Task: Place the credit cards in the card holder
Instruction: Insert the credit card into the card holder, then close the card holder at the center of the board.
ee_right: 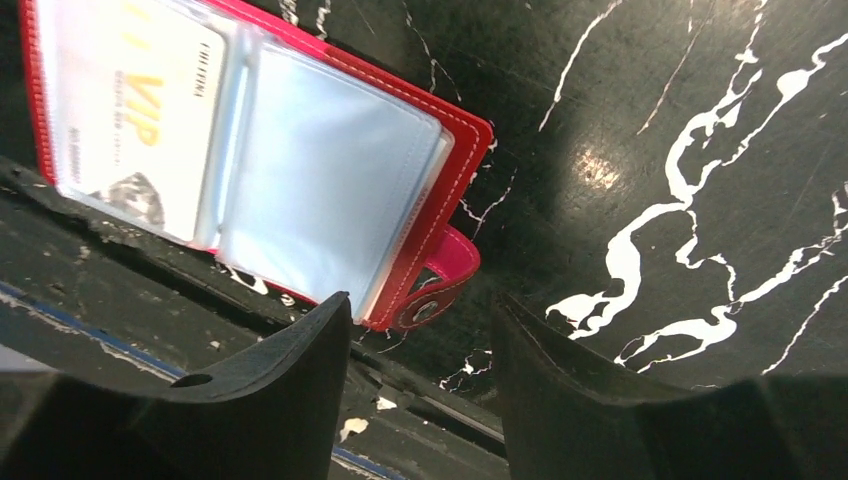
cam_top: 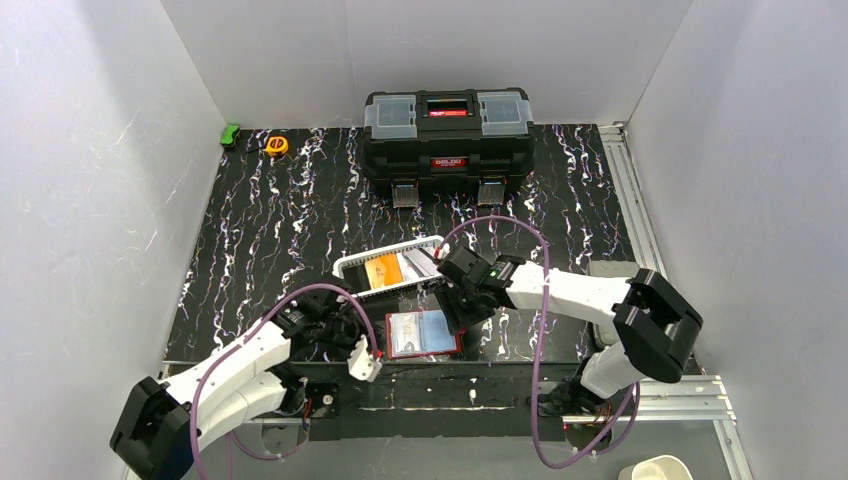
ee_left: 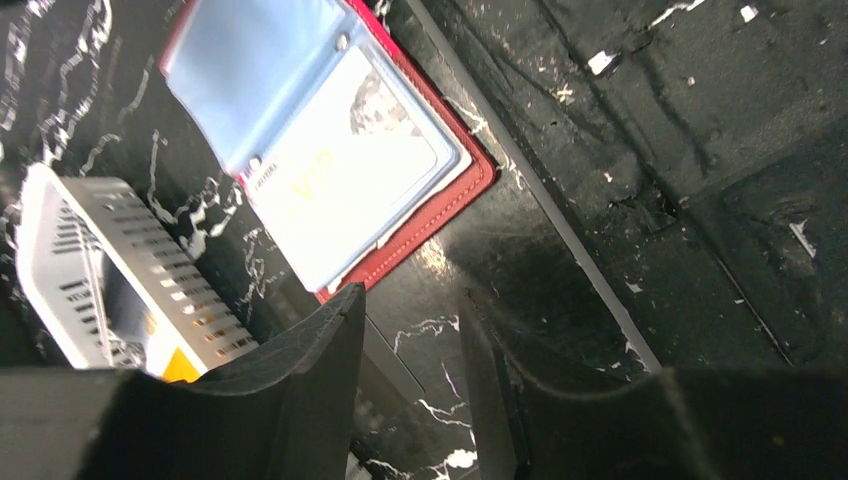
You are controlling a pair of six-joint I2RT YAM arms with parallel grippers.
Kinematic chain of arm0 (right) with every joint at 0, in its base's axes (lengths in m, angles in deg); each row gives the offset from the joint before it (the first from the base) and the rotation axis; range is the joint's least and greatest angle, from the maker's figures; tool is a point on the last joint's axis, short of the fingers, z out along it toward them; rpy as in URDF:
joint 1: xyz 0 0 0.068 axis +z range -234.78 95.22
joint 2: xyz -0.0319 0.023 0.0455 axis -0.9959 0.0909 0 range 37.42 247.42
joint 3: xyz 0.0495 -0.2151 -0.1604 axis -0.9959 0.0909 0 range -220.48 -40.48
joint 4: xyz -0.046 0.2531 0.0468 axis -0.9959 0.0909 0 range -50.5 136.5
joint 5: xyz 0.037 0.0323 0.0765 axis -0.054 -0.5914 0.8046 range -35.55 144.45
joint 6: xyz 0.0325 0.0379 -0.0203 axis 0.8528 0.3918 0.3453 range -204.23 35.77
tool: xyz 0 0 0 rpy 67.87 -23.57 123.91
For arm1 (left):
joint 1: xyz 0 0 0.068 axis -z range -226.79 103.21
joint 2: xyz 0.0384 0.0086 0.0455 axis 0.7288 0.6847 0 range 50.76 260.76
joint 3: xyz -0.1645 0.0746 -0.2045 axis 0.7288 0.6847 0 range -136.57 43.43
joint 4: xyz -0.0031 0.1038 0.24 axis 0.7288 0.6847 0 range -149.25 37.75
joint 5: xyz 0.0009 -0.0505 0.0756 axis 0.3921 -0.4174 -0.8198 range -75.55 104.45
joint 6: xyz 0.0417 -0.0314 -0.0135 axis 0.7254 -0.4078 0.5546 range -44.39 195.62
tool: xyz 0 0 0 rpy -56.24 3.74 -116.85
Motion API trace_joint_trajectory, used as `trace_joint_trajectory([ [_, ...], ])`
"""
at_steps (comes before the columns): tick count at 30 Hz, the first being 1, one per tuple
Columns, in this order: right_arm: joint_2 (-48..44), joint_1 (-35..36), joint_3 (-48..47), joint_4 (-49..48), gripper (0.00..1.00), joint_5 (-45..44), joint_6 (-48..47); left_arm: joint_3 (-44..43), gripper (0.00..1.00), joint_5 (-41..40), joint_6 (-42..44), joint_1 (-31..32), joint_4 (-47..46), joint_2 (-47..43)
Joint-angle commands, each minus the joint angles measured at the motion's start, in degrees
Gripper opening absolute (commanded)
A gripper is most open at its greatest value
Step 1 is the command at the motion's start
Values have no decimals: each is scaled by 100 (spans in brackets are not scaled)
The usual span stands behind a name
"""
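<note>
Card holder [cam_top: 423, 334] lies open between left gripper [ee_left: 410, 300] and right gripper [ee_right: 420, 300], both seemingly spread

A robot lab cell: white panel walls [cam_top: 90, 180] box in a black marbled table [cam_top: 270, 220] with aluminium rails [cam_top: 627, 190].

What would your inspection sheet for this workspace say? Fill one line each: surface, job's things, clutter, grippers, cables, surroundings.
surface: black white-veined marble-pattern tabletop.
job's things: red leather-like folding card holder lies open, pale VIP card in a clear sleeve; orange plastic card and darker ones in white mesh basket.
clutter: black plastic toolbox, orange tape measure, small green object.
grippers: left gripper, right gripper, both open, empty, near the holder.
cables: purple cables loop over both arms.
surroundings: white walls; metal rail at right.
</note>
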Motion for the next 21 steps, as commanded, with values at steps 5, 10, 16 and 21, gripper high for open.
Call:
trace_joint_trajectory([
  [5, 159, -103, 225, -214, 47, -5, 101, 281, 46, 1048, 1063, -2, 28, 14],
  [10, 128, -191, 469, -405, 23, 82, 207, 191, 50, 1127, 1722, 9, 214, 427],
  [16, 274, -262, 641, -595, 12, 177, 208, 175, 54, 1472, 2291, 94, 315, 694],
  [21, 399, -316, 623, -761, 10, 461, 88, 240, 54, 1275, 2565, 132, 176, 988],
])
